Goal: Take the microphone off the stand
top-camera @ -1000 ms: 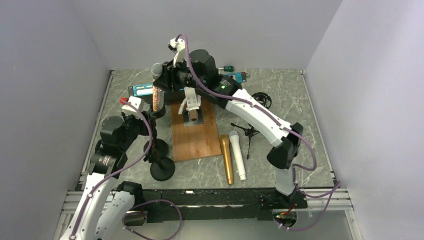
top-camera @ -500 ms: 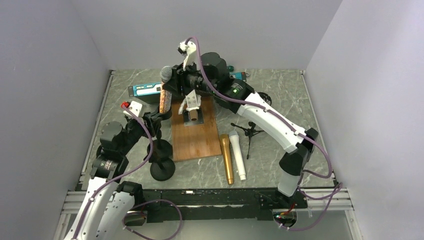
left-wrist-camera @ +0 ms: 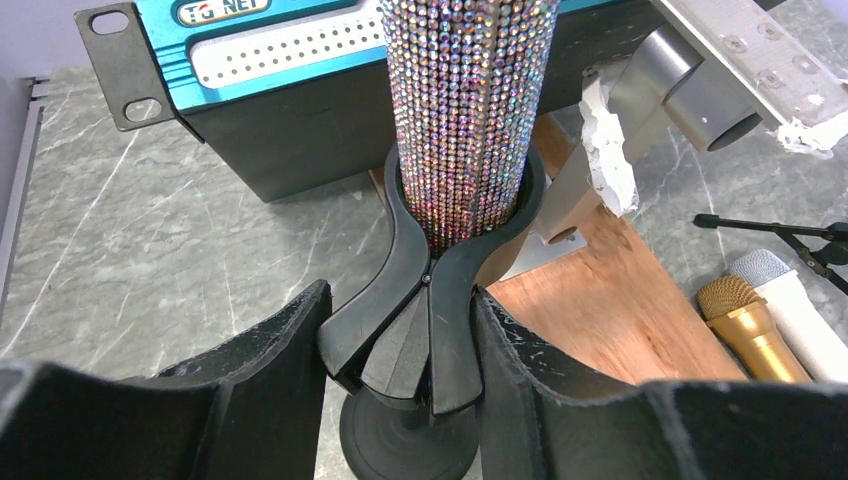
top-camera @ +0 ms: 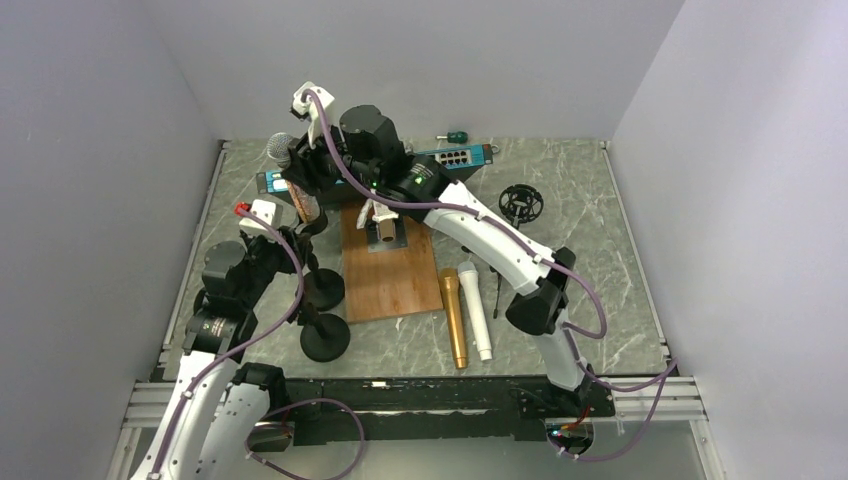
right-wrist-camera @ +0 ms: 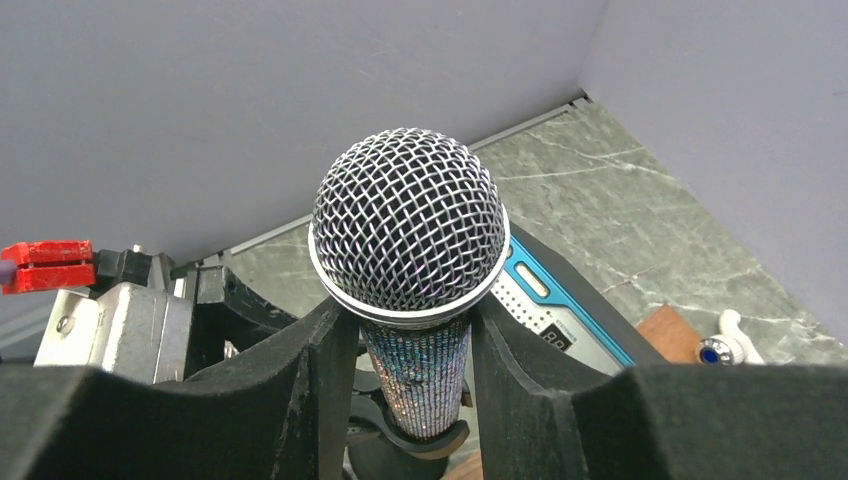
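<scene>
1. The desk (top-camera: 600,250) carries a wooden board (top-camera: 395,285) at its middle.
2. A blue network box (left-wrist-camera: 250,40) lies behind the board's far edge.
3. The stand (left-wrist-camera: 440,290) rises at the board's left edge. The left tool (left-wrist-camera: 400,335) is clamped on the stem of its clip, one finger pressed on either side.
4. The microphone (right-wrist-camera: 410,235) is in the stand, its glittering body seated in the clip's ring. The right tool (right-wrist-camera: 412,335) is closed around the body just beneath the mesh head.
5. A gold microphone (top-camera: 455,315) and a white microphone (top-camera: 477,310) lie side by side, just right of the board.
6. Both wrist views show the body inside the ring. Only the right wrist view shows the head close up. The top view alone shows the two loose microphones whole.
</scene>
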### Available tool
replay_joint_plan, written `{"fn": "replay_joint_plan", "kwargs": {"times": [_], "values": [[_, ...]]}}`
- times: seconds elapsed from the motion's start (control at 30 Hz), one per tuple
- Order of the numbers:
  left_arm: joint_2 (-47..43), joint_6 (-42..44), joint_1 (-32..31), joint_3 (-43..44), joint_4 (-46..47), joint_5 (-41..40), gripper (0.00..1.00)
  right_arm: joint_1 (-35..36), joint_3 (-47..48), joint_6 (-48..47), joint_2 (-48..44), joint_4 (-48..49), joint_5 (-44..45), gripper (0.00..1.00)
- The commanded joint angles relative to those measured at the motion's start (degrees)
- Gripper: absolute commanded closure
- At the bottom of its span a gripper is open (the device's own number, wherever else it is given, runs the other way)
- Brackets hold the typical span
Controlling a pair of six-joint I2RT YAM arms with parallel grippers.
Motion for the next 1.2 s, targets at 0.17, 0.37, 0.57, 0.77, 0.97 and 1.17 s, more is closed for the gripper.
{"fn": "replay_joint_plan", "kwargs": {"times": [0.17,0.37,0.57,0.77,0.97,1.17], "values": [[2.35,2.91,-0.81,-1.97,-9.25,3.11,1.0,0.4,2.8,-6.55,-12.61,20.9,4.57,1.0],[2.28,2.91,-0.8,-2.21,-8.3,5.7,1.0,0.79,-0.06,-6.33,-14.44,23.6,3.49,1.0],[1.79,2.91,-0.81,-2.29,-8.11,6.77,1.0,1.22,-3.8,-6.48,-14.84,28.1,-1.08,1.0],[3.15,2.91,-0.77,-1.85,-9.09,5.37,1.0,2.08,-2.81,-6.61,-14.86,31.13,-1.03,1.0],[3.75,1.84,-0.8,0.38,-10.94,2.43,1.0,1.98,-13.34,-5.57,-18.92,34.89,-1.79,1.0],[4.76,0.4,-0.81,2.24,-13.36,0.05,0.63,2.09,-25.08,-4.27,-23.12,39.05,-1.09,1.0]]}}
